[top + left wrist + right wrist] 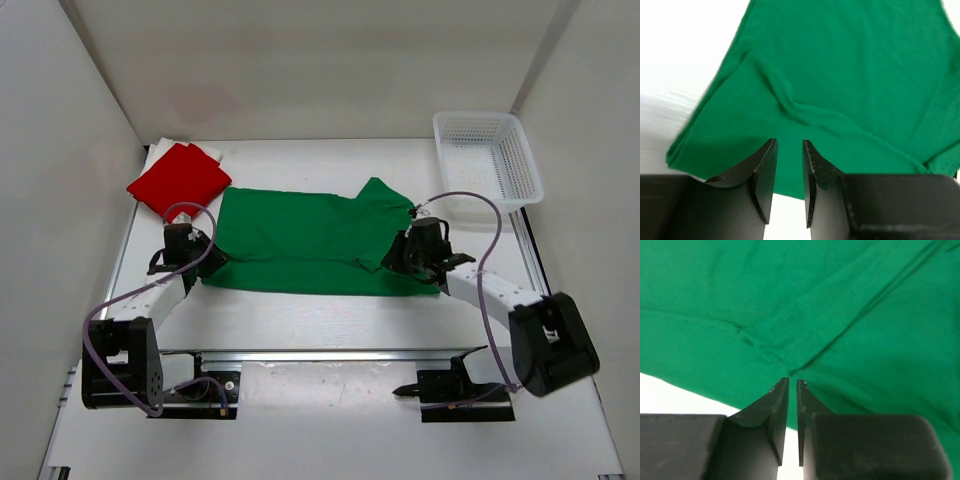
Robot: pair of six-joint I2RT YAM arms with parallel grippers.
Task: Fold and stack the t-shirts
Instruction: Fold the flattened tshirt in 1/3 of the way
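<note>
My left claw (789, 141) is slightly open at eight o'clock on the green shirt (300, 240). My right claw (792, 379), at four o'clock, is nearly closed; I can't tell whether it's pinching cloth.

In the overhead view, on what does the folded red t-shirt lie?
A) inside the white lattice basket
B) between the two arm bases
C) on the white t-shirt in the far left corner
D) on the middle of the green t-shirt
C: the red t-shirt rests on the white t-shirt, whose edge peeks out behind it in the far left corner. The basket stands at the far right, and the green t-shirt lies spread mid-table.
</note>
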